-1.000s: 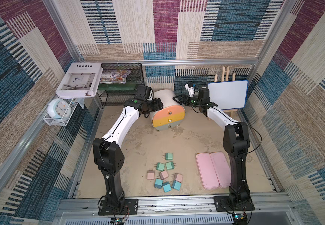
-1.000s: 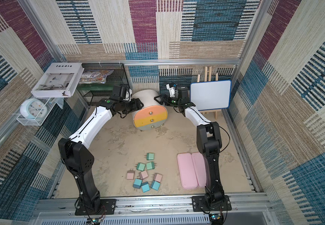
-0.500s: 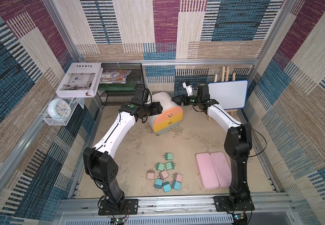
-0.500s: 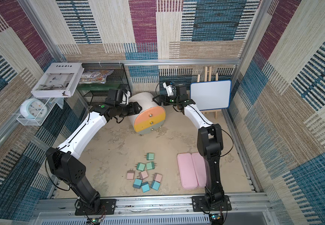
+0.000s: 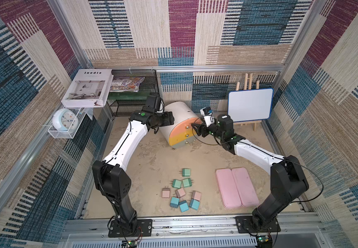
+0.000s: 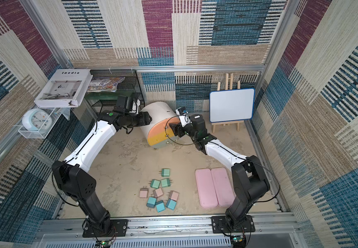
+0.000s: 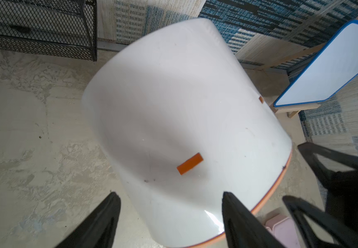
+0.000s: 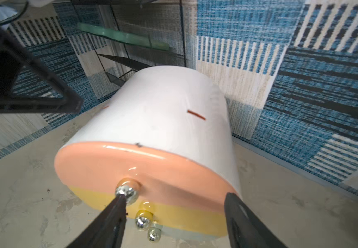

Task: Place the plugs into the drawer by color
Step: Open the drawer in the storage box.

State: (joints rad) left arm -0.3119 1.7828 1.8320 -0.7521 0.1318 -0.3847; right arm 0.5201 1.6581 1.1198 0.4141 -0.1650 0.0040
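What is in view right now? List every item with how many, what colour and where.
green plugs: three, mint green, front centre, far side of the cluster
pink plugs: three, pale pink, middle of the cluster
blue plugs: three, light blue, near side of the cluster
drawer: one, white drum with peach, yellow and grey fronts, back centre
pink cases: two, pink, side by side, right of the plugs
whiteboard: one, white with blue frame, back right
wire shelf: one, black, back left
book: one, white, beside the shelf
clock: one, pale blue, left wall
left gripper: one, black, open, at the drawer's white side
right gripper: one, black, open, at the peach front
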